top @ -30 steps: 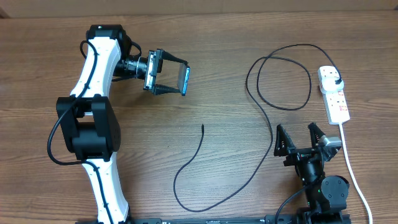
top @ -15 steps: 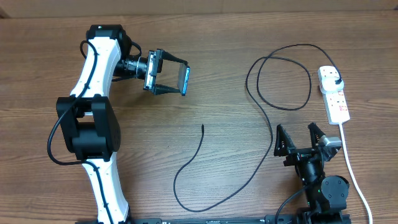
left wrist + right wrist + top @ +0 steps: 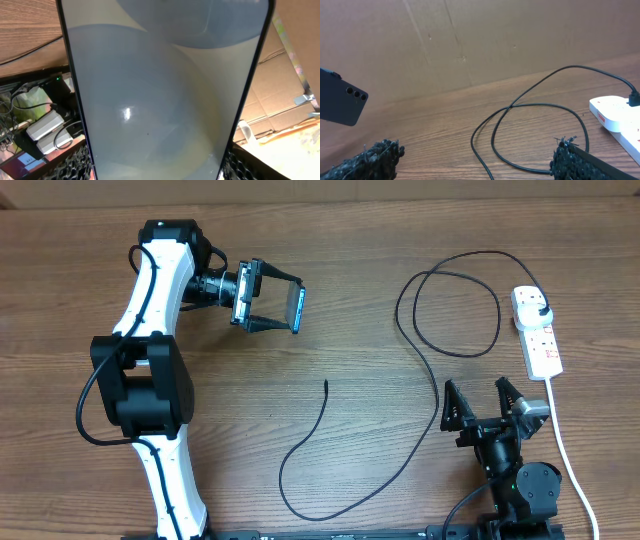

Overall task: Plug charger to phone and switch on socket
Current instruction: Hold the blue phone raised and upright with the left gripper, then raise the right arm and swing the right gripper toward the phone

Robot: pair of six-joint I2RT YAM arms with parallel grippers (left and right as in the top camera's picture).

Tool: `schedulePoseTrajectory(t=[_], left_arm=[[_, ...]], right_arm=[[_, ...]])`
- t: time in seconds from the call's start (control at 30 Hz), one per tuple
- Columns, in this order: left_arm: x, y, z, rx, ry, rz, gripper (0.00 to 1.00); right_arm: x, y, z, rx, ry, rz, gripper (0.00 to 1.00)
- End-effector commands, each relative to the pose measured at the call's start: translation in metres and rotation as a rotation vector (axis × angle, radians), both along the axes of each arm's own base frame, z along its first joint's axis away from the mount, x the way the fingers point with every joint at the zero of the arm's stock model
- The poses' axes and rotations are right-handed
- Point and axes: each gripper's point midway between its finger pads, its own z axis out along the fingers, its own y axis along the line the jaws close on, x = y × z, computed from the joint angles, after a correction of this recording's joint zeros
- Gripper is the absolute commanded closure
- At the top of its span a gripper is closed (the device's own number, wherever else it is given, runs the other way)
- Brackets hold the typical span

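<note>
Plug-in not begun: left gripper [image 3: 294, 307] pinches phone [image 3: 165, 100] aloft, seemingly edgewise; right gripper [image 3: 482, 402] spread, must fetch charger [image 3: 300, 442] tip below phone.

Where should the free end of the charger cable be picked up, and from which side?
Just behind the tip of the cable, from straight above, straddling it. That stretch lies flat and nearly straight on the table, and the right hand is open.
</note>
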Motion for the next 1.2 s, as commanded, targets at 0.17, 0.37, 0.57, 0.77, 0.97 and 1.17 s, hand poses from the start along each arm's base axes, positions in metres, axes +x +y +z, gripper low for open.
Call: schedulePoseTrajectory(t=[0.17, 0.37, 0.57, 0.77, 0.97, 1.17], left_arm=[[0.004, -0.002, 0.011, -0.035, -0.051, 0.004, 0.96], [0.004, -0.002, 0.011, -0.035, -0.051, 0.004, 0.96], [0.004, -0.002, 0.010, -0.026, -0.051, 0.000, 0.96], [0.000, 0.001, -0.001, 0.038, -0.052, -0.026, 0.96], [-0.004, 0.005, -0.012, 0.103, -0.052, -0.053, 0.96], [-0.008, 0.010, -0.021, 0.164, -0.052, -0.078, 0.96]], right_arm=[[0.000, -0.001, -0.003, -0.004, -0.002, -0.008, 0.00], [0.000, -0.001, -0.003, -0.004, -0.002, -0.008, 0.00], [0.000, -0.001, -0.003, -0.004, -0.002, -0.008, 0.00], [0.000, -0.001, -0.003, -0.004, -0.002, -0.008, 0.00], [0.000, -0.001, -0.003, -0.004, -0.002, -0.008, 0.00], [0.000, -0.001, -0.003, -0.004, -0.002, -0.008, 0.00]])
